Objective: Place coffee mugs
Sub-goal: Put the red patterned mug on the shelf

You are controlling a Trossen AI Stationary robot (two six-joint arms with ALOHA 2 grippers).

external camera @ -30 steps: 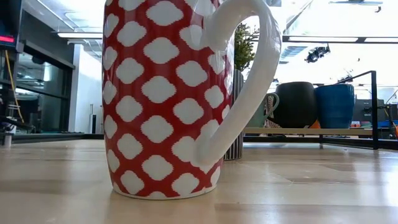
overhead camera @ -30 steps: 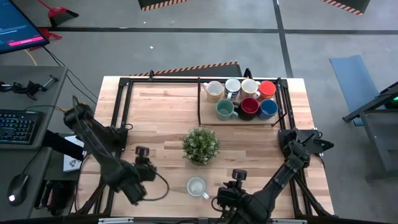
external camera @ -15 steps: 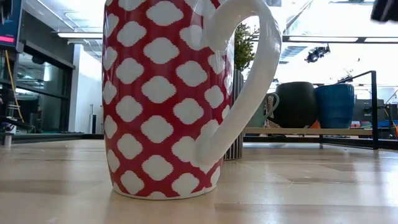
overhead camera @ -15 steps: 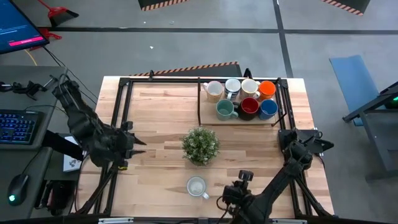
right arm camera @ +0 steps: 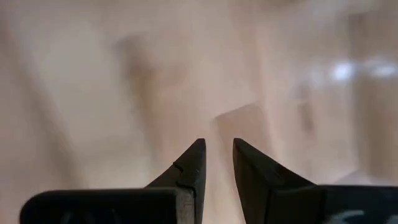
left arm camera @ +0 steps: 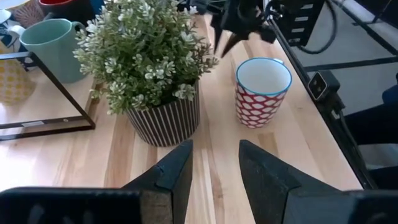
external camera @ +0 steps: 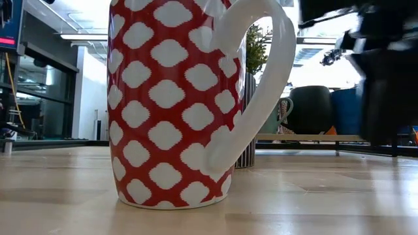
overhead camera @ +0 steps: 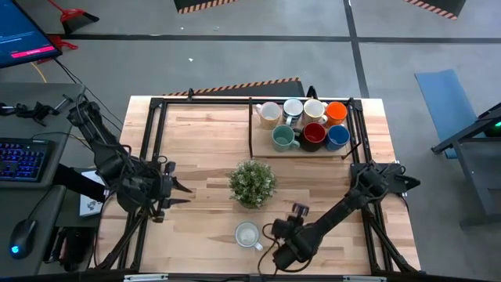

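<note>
Right end effector (overhead camera: 275,254) held low beside the red-and-white patterned mug (overhead camera: 248,234), fingers narrowly parted, nothing gripped; left end effector (overhead camera: 182,190) spread open, empty, left of the potted plant (overhead camera: 252,182); seven mugs (overhead camera: 304,124) grouped in the rack at the desk (overhead camera: 203,141) far edge

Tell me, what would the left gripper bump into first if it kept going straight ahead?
Probably the potted plant. The open left gripper points at the gap between its striped pot and the red-and-white mug, so it might slip between them.

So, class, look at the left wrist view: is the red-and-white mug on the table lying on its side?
No. The red-and-white mug stands upright on the table, its open mouth facing up, beside the striped plant pot.
</note>
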